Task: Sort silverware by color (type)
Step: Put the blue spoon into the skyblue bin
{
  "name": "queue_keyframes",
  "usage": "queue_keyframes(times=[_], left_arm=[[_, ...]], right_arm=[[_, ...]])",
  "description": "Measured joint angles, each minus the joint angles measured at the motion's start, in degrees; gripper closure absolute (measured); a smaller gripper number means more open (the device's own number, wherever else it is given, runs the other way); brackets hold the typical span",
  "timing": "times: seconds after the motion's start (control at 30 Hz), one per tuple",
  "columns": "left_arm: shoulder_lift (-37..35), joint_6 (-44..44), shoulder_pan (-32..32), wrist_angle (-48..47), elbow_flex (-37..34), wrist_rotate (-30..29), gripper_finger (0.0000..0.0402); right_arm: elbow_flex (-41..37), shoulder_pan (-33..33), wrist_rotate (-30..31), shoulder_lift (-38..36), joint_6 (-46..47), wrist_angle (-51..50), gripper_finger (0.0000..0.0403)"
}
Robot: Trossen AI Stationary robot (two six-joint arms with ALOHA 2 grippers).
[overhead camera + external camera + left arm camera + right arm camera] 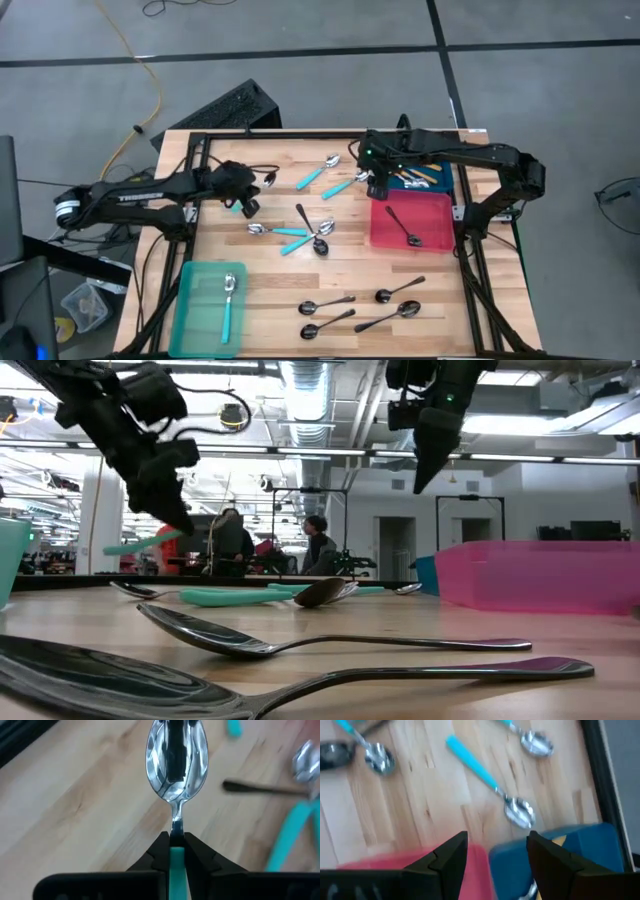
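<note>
My left gripper (pixel 176 837) is shut on a teal-handled spoon (pixel 176 765) and holds it above the left part of the wooden table; in the low view the teal handle (pixel 140 545) juts out below it. More teal spoons (pixel 320 176) (pixel 285 232) lie flat mid-table. Dark metal spoons (pixel 326 304) (pixel 398 290) lie near the front edge. My right gripper (pixel 495 855) hangs open above the border between the pink tray (pixel 435 235) and the blue tray (pixel 440 170), with nothing between its fingers. My left gripper pinches the spoon between its two fingers where the metal neck meets the teal handle (pixel 176 831). The spoon lies across the fingers: its bowl sticks out on one side and its handle on the other. The fingers slant downward. The spoon is lifted clear of the table.
A green tray (pixel 190 300) at the front left holds one teal spoon. The pink tray holds a dark spoon (pixel 405 228), and the blue tray holds orange-handled ones. Black frame rails edge the table. People stand in the room beyond.
</note>
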Motion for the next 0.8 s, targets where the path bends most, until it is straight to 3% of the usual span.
queue_keyframes(times=[0.13, 0.33, 0.47, 0.7, 0.8], left_arm=[[-4.2, -2.4, -1.0, 2.0, 0.0, -0.4, 0.0388], [-9.3, -2.7, -5.2, 12.4, 0.1, -1.5, 0.0388], [-11.8, -0.3, -8.5, 16.9, 0.2, -0.9, 0.0388], [-14.0, 0.2, -12.4, 23.4, 0.2, 14.4, 0.0387], [-14.3, 0.2, -14.2, 23.1, 0.2, 9.7, 0.0386]], right_arm=[[0.0, 1.9, -1.7, 0.0, 1.8, 11.9, 0.0177], [-2.6, 6.8, -3.1, 0.1, 3.7, 39.1, 0.0177], [-4.2, 9.9, -3.1, 0.6, 1.9, 51.7, 0.0177], [-5.0, 15.6, -3.1, 1.9, -8.3, 58.4, 0.0177], [-4.9, 17.1, -3.0, 1.7, -5.5, 59.3, 0.0177]])
